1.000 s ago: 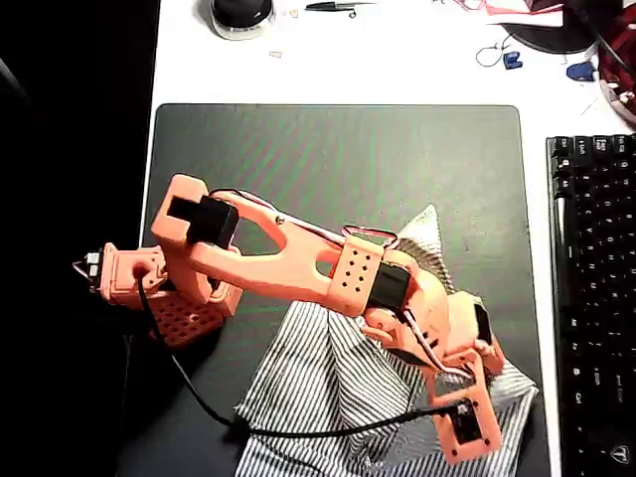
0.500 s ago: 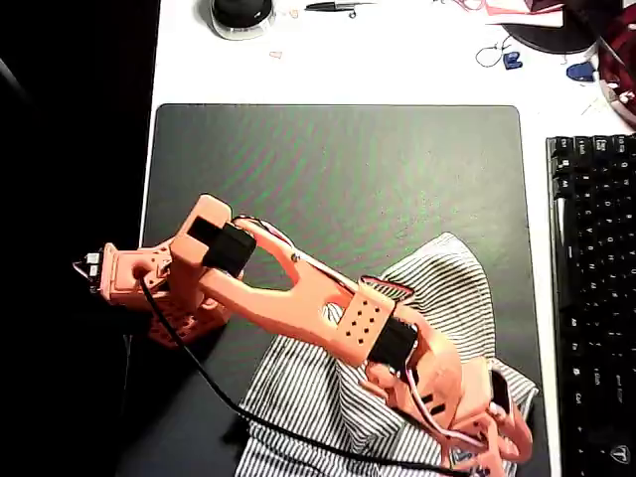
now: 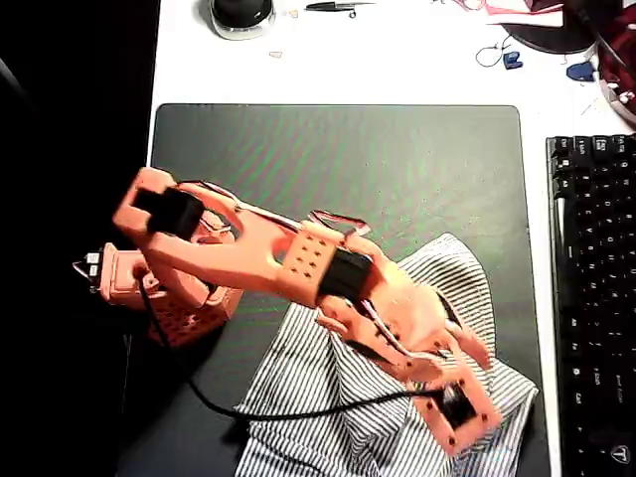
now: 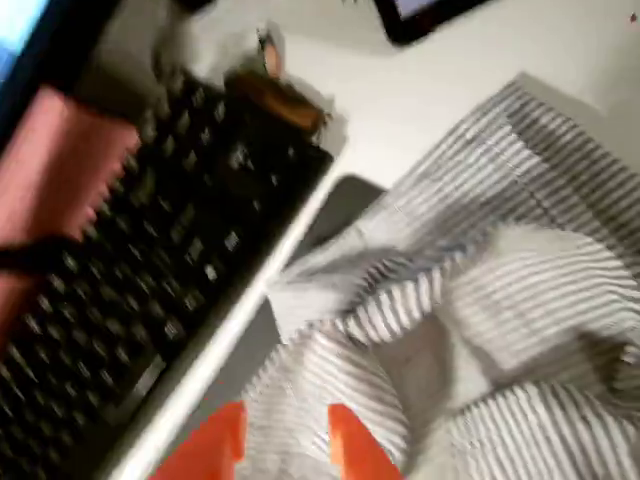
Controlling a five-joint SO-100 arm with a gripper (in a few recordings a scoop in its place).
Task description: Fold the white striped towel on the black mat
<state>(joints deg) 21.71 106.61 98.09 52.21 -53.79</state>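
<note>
The white striped towel (image 3: 328,383) lies crumpled in loose folds on the lower right part of the black mat (image 3: 338,169). My orange arm reaches across it from the left, and my gripper (image 3: 475,422) hangs over the towel's lower right part, near the mat's corner. In the wrist view the two orange fingertips (image 4: 215,445) stand apart with a gap between them, just above the rumpled striped towel (image 4: 520,260). Nothing is pinched between them. A rounded corner of the mat (image 4: 340,200) peeks out from under the cloth.
A black keyboard (image 3: 593,298) runs along the mat's right side, close to the gripper, and fills the left of the wrist view as the keyboard (image 4: 170,230). Small items, among them a round black object (image 3: 241,14), lie on the white table beyond the mat. The mat's upper half is bare.
A second ago a towel corner stood raised in a peak; it then spread flat at the right. The arm dipped toward the lower right and has now swung back up and left.
</note>
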